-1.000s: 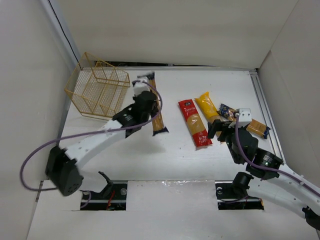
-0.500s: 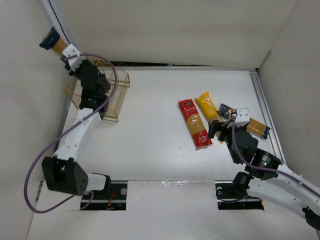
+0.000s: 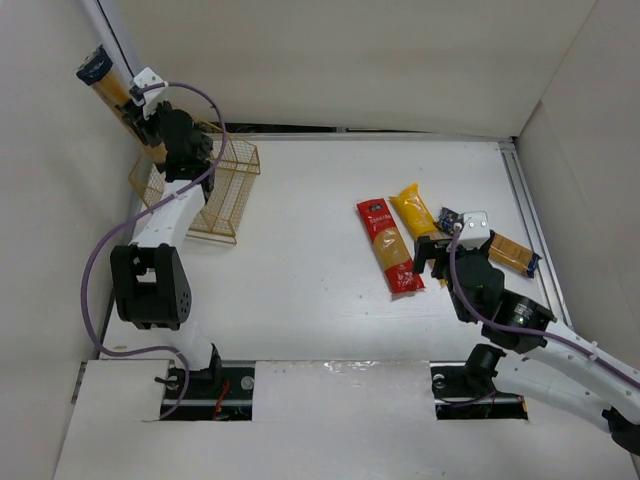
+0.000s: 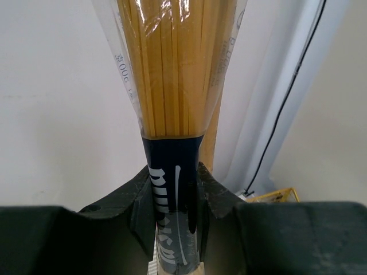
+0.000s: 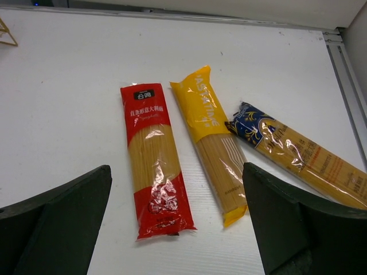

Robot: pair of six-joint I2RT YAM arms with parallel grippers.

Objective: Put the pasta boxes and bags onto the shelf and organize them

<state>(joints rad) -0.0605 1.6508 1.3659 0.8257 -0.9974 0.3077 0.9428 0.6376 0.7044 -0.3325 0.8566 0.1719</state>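
Three packs, red (image 3: 390, 247), yellow (image 3: 413, 212) and orange-tan (image 3: 516, 256), lie on the counter (image 3: 300, 300) well right of the wire basket (image 3: 228, 196). The right gripper (image 5: 176, 168) hangs over them, jaws apart. The left gripper (image 4: 172, 195) has its jaws clamped on the fourth pack (image 3: 104, 84), tilted above the basket's far-left corner.

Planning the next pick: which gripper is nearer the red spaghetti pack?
Right. The right gripper hovers just beside the red pack, jaws open; the left gripper is far off by the basket, clamping an orange-tan pack.

Red pack (image 5: 153, 166), yellow pack (image 5: 209, 140), tan pack (image 5: 301, 156) ornate navy end; fourth pack (image 4: 172, 86) golden, navy band; gold mesh basket (image 3: 225, 195)
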